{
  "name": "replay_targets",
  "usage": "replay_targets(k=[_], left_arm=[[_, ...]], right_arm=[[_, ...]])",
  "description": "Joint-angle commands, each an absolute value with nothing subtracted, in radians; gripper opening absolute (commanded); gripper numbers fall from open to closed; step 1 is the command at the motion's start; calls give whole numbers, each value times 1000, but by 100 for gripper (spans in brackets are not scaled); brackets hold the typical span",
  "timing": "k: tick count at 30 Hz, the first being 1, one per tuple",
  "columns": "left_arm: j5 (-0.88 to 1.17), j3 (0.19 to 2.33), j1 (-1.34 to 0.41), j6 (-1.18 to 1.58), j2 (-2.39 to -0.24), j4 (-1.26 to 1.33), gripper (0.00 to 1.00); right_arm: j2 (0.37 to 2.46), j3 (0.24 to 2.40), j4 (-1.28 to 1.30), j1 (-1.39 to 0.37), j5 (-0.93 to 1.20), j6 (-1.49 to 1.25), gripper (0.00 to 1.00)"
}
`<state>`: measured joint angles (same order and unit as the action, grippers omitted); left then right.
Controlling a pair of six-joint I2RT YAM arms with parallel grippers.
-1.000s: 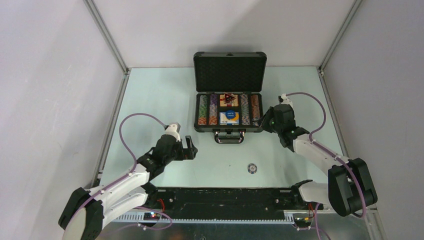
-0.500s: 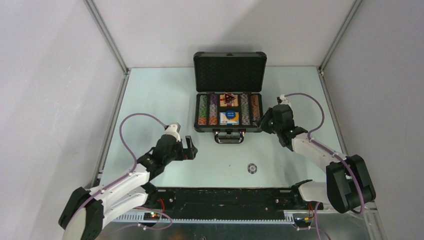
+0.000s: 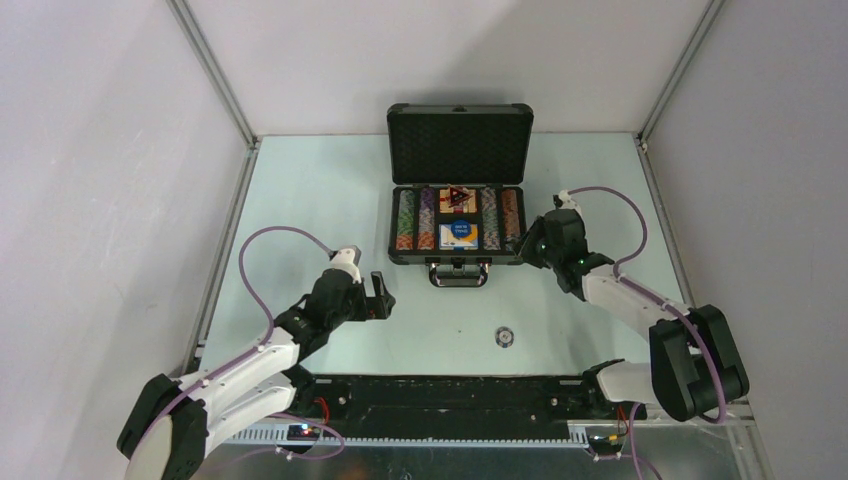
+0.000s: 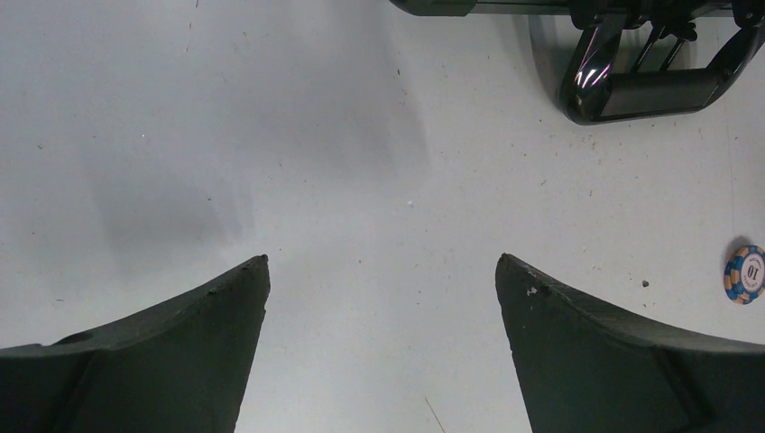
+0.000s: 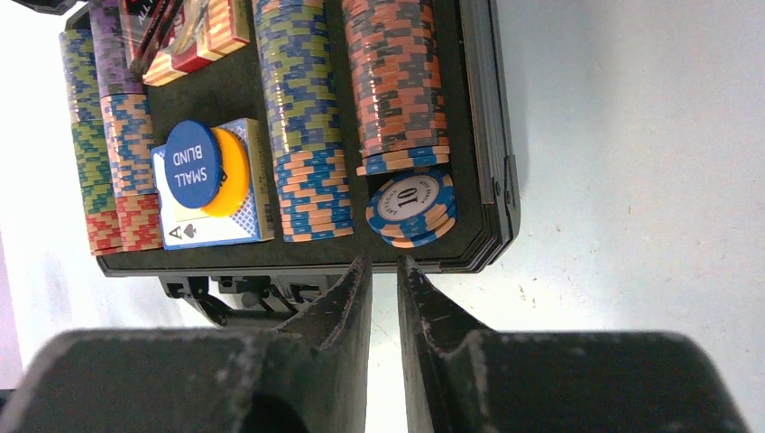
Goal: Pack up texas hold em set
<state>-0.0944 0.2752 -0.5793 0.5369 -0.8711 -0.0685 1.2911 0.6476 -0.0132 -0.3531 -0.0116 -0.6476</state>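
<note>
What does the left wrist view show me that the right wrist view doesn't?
Left wrist only: a loose chip marked 10 on the table, apart from the case, and the left tool wide open, empty. Right wrist only: the case's tray with chip rows, a blue SMALL BLIND button over an orange button, flat 10 chips in the rightmost slot, and the right tool nearly shut, empty. Both: the case handle and the table.
</note>
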Motion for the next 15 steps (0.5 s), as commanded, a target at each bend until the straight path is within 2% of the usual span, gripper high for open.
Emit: replay_targets(k=[1,15], left_arm=[[-100,319,-572,510,-876,-26,100],[-100,320,-572,509,-879,-24,100]], right_arm=[[1310,649,-46,-346,-12,-653,20],[1341,649,-81,-329,-12,-643,20]])
